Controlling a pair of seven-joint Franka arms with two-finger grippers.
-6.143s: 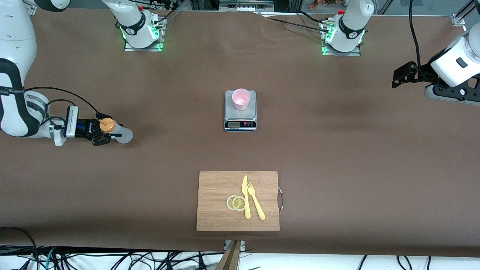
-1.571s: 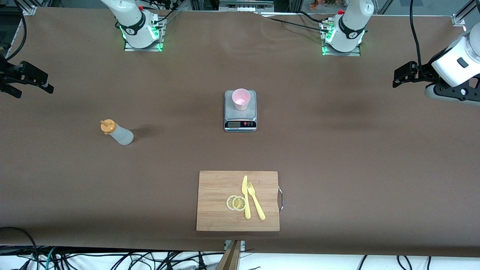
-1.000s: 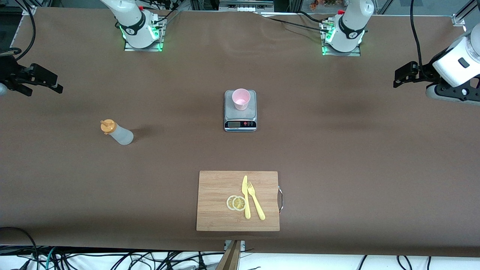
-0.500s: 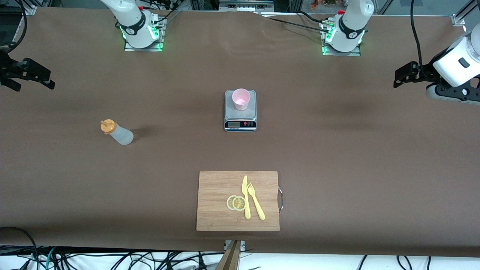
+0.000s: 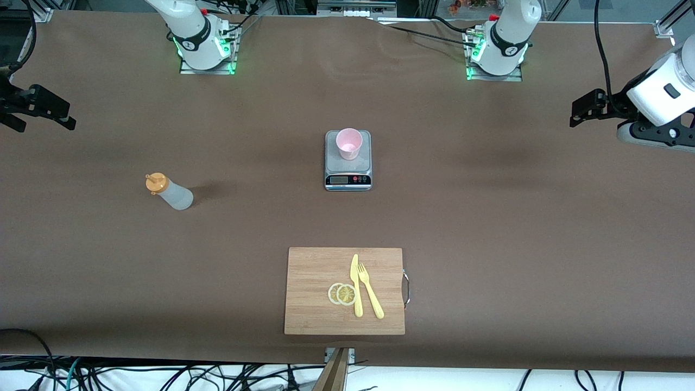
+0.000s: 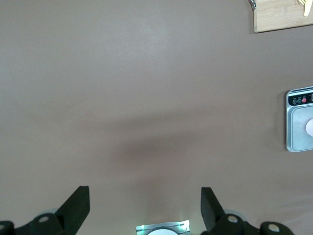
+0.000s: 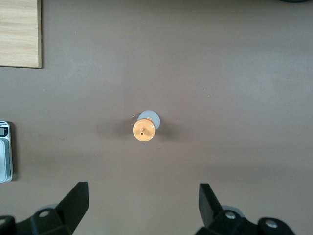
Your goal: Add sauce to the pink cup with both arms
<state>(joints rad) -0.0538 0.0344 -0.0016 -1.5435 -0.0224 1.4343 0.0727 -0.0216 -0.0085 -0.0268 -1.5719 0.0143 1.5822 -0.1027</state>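
The sauce (image 5: 169, 192) is a small translucent whitish squeeze bottle with an orange nozzle cap, standing upright and alone on the brown table toward the right arm's end. The pink cup (image 5: 348, 143) is a plain pale-pink tumbler, slightly tapered, standing upright with its mouth open on the grey scale (image 5: 348, 172) at mid-table, well apart from the bottle.

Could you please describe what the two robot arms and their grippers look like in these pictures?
Both arms are glossy white with dark grey joint rings and stand on metal base plates lit green. Black cables run along them. The left gripper is black and angular, mounted on a white wrist with a small dark rectangular mark. The right gripper is black too. In both wrist views the fingers are matte black, wedge-shaped prongs.
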